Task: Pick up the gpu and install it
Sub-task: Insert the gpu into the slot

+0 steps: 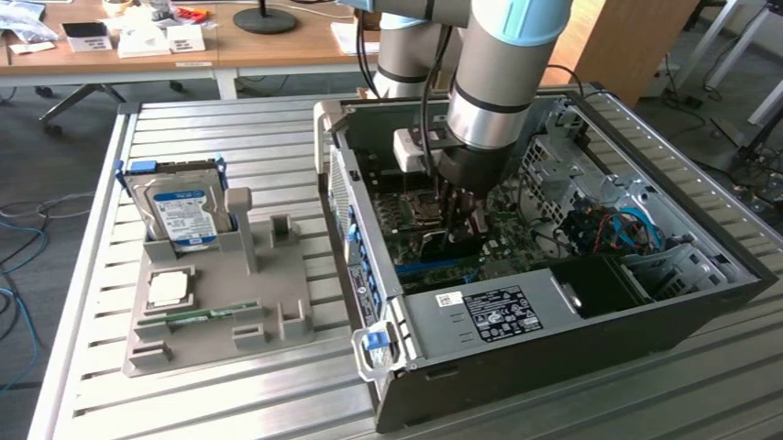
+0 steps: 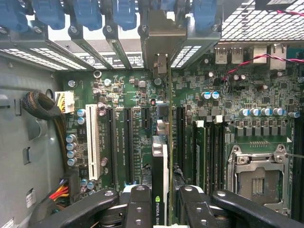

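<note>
- Right now the black two-fingered gripper (image 2: 160, 204) is clenched on the gpu (image 2: 161, 166), a thin dark circuit card seen edge-on, with a green-lettered label on its near end and a silver metal bracket (image 2: 160, 64) at its far end.
- From the exterior view, the arm reaches down into the open black computer case (image 1: 685, 293), gripper (image 1: 459, 225) low over the green motherboard (image 2: 228, 95).
- To my eye, seating it well means keeping the card upright and square to the long black expansion slots (image 2: 129, 142), bracket lined up with the rear opening, and pressing evenly.
- The card sits pinched between the fingers (image 2: 135, 209), running away from them toward the case's rear wall, right above the slots.
</note>
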Available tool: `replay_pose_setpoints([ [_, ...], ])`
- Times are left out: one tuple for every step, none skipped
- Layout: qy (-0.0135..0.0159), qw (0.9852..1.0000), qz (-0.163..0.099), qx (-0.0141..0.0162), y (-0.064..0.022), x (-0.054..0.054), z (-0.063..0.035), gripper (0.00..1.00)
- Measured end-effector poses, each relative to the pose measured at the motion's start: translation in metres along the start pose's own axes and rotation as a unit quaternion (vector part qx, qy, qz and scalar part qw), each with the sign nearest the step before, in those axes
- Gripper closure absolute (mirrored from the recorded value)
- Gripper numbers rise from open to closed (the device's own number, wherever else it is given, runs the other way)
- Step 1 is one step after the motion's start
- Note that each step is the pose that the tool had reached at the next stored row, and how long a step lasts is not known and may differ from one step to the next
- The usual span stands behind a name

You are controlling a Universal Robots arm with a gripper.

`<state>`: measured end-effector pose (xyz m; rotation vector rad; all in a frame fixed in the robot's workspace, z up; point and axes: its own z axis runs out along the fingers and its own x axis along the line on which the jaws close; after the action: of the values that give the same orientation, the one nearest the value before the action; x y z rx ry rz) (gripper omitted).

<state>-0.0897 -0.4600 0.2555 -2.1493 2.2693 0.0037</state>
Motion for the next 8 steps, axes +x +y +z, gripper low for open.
replay_pose_setpoints([
  [0.0001, 1.0000, 0.000, -0.0001, 0.0000, 0.0000, 0.0002, 0.73],
  [0.0001, 1.0000, 0.000, -0.0001, 0.0000, 0.0000, 0.0005, 0.73],
  [0.0000, 1.0000, 0.000, 0.0000, 0.0000, 0.0000, 0.0010, 0.73],
  [0.0000, 1.0000, 0.000, 0.0000, 0.0000, 0.0000, 0.0015, 0.73],
  [0.0000, 1.0000, 0.000, 0.0000, 0.0000, 0.0000, 0.0020, 0.73],
  [0.0000, 1.0000, 0.000, 0.0000, 0.0000, 0.0001, 0.0024, 0.73],
  [0.0001, 1.0000, 0.000, 0.0000, 0.0001, 0.0001, 0.0027, 0.73],
  [0.0001, 1.0000, 0.000, -0.0001, 0.0001, 0.0001, 0.0029, 0.73],
])
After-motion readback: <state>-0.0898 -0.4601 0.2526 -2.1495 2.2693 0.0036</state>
